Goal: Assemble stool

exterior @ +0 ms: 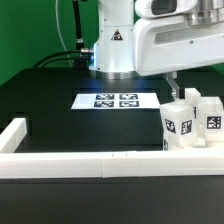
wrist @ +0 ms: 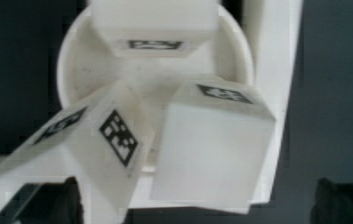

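From where I stand, the stool point(exterior: 188, 122) sits on the black worktop point(exterior: 60, 95) at the exterior view's right, close to the long white border rail point(exterior: 80, 165) that runs along the near edge. It shows as a cluster of white blocky parts with black-and-white square tags on their faces, and I cannot tell from this side how firmly the parts are joined.

The wrist view looks straight onto it: the round seat point(wrist: 155, 60) lies behind, and the legs point(wrist: 217, 140) stand out from it toward the camera, each carrying a tag.

The arm's white housing hangs over the stool, and the gripper point(exterior: 172, 88) reaches down just above the parts. Its jaws are spread wide and pinch nothing; only dark fingertips point(wrist: 342, 195) show at the picture's corners in the wrist view.

The marker board point(exterior: 115, 101) lies flat on the worktop near the arm's base, apart from the stool.
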Controlling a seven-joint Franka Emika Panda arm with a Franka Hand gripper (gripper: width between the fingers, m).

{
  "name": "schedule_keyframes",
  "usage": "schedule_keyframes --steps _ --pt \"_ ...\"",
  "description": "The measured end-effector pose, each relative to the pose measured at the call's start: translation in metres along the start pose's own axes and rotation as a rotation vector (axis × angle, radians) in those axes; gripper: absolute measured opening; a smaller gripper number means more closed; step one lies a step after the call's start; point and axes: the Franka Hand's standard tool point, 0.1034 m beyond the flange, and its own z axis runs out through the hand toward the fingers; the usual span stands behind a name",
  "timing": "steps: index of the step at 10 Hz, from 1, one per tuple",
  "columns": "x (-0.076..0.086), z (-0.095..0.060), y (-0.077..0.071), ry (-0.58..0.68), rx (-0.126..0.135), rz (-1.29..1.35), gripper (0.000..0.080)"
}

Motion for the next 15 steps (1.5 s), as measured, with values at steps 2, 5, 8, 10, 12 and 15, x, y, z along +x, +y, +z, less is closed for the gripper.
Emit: schedule_keyframes --steps 2,5,8,10,12,15 --pt "-0.002 0.003 -0.013 -0.065 -0.031 -0.285 0.0649" --pt "-0.004 0.001 0.0 -0.039 -0.06 -0.444 0.0649" --pt "0.003 0.011 -0.004 -0.04 -0.111 -0.716 0.0649" --pt "0.006 0.026 -0.016 -0.034 -0.13 -0.808 0.0649" --pt "0.006 0.032 -0.016 -0.04 -0.141 -0.85 0.0649" --pt "0.006 0.032 -0.015 -0.032 -0.142 -0.738 0.04"
